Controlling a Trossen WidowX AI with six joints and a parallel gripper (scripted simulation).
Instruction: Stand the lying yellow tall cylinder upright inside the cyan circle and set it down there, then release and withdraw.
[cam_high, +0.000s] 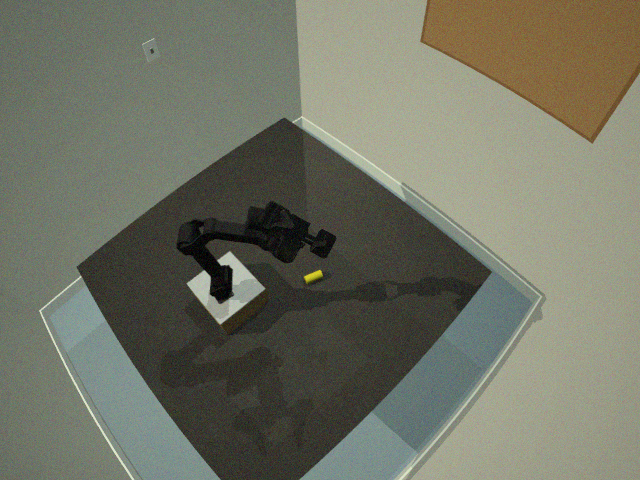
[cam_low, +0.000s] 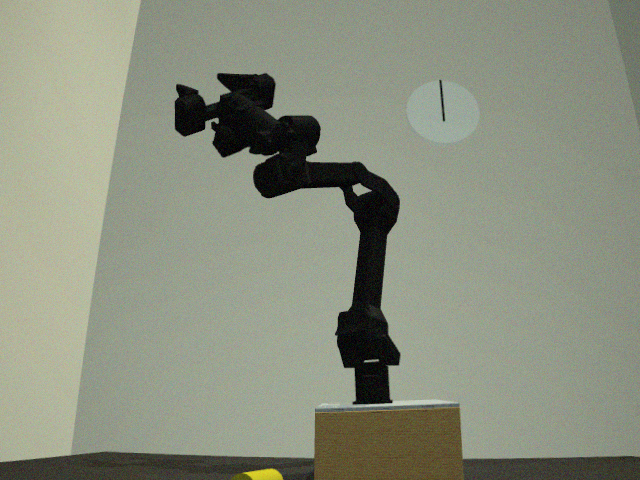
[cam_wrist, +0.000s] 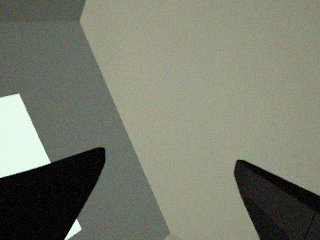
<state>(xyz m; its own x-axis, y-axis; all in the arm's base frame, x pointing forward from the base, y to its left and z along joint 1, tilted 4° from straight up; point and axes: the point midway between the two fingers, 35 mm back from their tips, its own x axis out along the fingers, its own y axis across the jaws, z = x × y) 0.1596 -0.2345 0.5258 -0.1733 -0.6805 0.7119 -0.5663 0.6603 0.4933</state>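
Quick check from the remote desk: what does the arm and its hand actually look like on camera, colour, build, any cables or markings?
The arm is matte black all over, built of rounded tubular links with bulky, blocky joint housings. It rises from a white-topped tan pedestal. The hand ends in two dark, tapering, wedge-shaped fingers. No cables, labels or markings can be made out in any view.

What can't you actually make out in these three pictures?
- Cyan circle: not visible in any view, so its place on the dark floor is unknown.
- Yellow cylinder: exterior view cuts it off at the bottom edge; in the top view it is small.
- Wrist view: only the two open fingers and walls; no floor.
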